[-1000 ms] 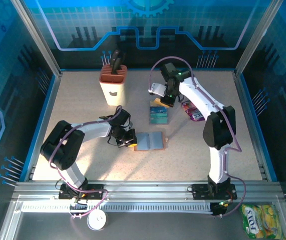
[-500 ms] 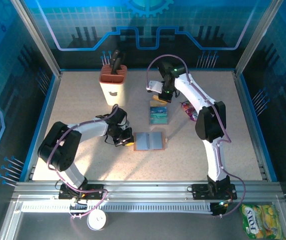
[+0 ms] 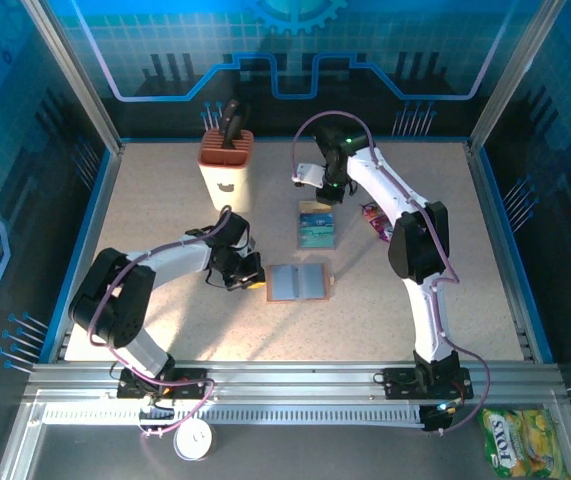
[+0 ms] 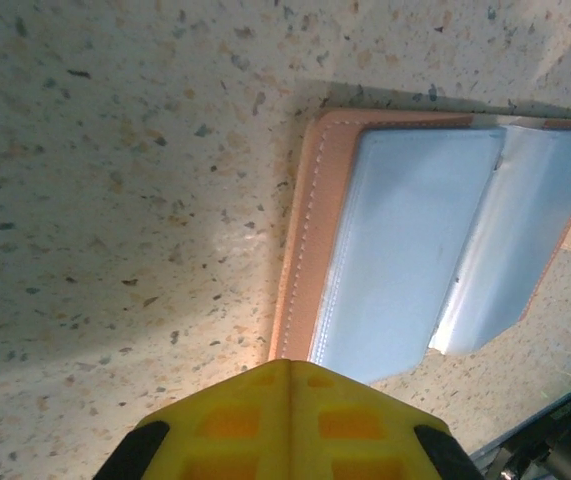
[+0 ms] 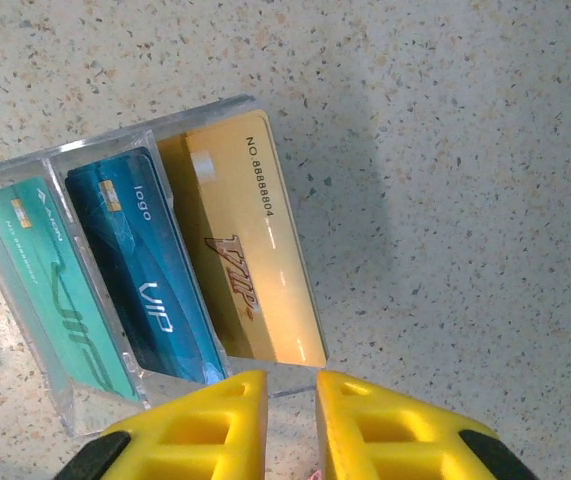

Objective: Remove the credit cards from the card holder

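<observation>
Progress: Three credit cards (image 5: 155,270), one green, one blue and one gold, are being shown lying side by side in a clear tray (image 5: 115,140), out of the card holder (image 4: 405,240). The removal is being judged as largely done.
Left to do: The holder's blue-grey pockets are being seen flat and seemingly empty. Whether another card is being hidden deeper in a pocket cannot be told, so little or nothing is being judged as outstanding.
Card holder: It is being pictured spread open on the table (image 4: 115,150), directly ahead of the left hand (image 4: 287,385), with its brown stitched edge lying right at the fingertips.
Left hand: The fingers are being held clenched together with nothing between them. The tip is being seen over the holder's near edge. Whether it is being pressed onto the leather cannot be told.
Right hand (image 5: 291,400): The fingers are being held a narrow slit apart, and nothing is being gripped. The tray's near rim is being seen just at the fingertips, and no contact with it can be made out.
Cards' place: The cards are being shown just ahead of the right hand, with the gold one nearest its fingertips, and apart from the left hand.
</observation>
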Controlling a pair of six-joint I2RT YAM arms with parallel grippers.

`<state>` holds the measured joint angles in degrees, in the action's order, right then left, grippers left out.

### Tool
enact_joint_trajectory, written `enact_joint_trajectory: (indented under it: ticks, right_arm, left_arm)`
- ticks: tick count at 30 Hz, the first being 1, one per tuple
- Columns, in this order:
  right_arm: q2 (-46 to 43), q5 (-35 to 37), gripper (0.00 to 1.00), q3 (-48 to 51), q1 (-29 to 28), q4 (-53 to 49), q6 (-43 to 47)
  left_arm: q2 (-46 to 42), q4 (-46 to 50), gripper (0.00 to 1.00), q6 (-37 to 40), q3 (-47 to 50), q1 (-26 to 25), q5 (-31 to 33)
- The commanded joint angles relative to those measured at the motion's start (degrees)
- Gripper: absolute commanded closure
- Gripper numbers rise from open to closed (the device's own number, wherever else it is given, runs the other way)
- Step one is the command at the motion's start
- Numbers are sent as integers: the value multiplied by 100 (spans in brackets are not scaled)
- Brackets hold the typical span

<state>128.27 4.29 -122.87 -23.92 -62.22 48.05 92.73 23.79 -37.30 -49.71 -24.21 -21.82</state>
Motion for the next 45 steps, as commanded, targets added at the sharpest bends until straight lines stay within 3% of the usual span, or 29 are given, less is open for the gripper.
enact_joint_trajectory:
  ticks: [1, 5, 12, 17, 19, 23, 24, 25, 28, 35, 40, 45]
  right_arm:
    - [-357, 114, 78, 188, 107, 44, -97]
    - [-712, 115, 72, 708, 142, 445, -375]
    - [-1634, 186, 52, 2280, 220, 1536, -1078]
    - [-2319, 214, 36, 3466, 261, 2311, -1526]
    - [-2597, 285, 19, 3952, 274, 2591, -1640]
    - [-3093, 462, 14, 4829, 360, 3123, -1901]
    - [-3226, 503, 1, 5071, 387, 3283, -2005]
    - [-3341, 503, 0, 5299, 422, 3447, -2099]
    - [-3778, 598, 0, 5992, 525, 4125, -2445]
    - [-4411, -20, 0, 7540, 1061, 6023, -3631]
    - [-4605, -8, 0, 8400, 1377, 7214, -4267]
    - [-4889, 288, 0, 9157, 1398, 8318, -4337]
  left_arm:
    - [-240, 242, 93, 226, 5, 124, 190]
    - [-400, 274, 85, 363, 36, 285, 434]
    - [-773, 562, 59, 776, -46, 603, 1296]
    - [-1026, 600, 31, 1102, 29, 730, 2157]
    - [-1085, 609, 19, 1204, 39, 784, 2448]
    - [-1193, 515, 1, 1338, 75, 893, 2898]
    - [-1212, 512, 1, 1341, 80, 928, 3063]
    - [-1238, 504, 1, 1352, 93, 962, 3191]
    - [-1377, 416, 1, 1424, 169, 1066, 3545]
    - [-1983, -69, 1, 1651, 547, 1353, 4505]
    - [-2506, -962, 1, 1630, 1057, 1635, 4807]
    - [-2615, -2003, 1, 2134, 1533, 1683, 5432]
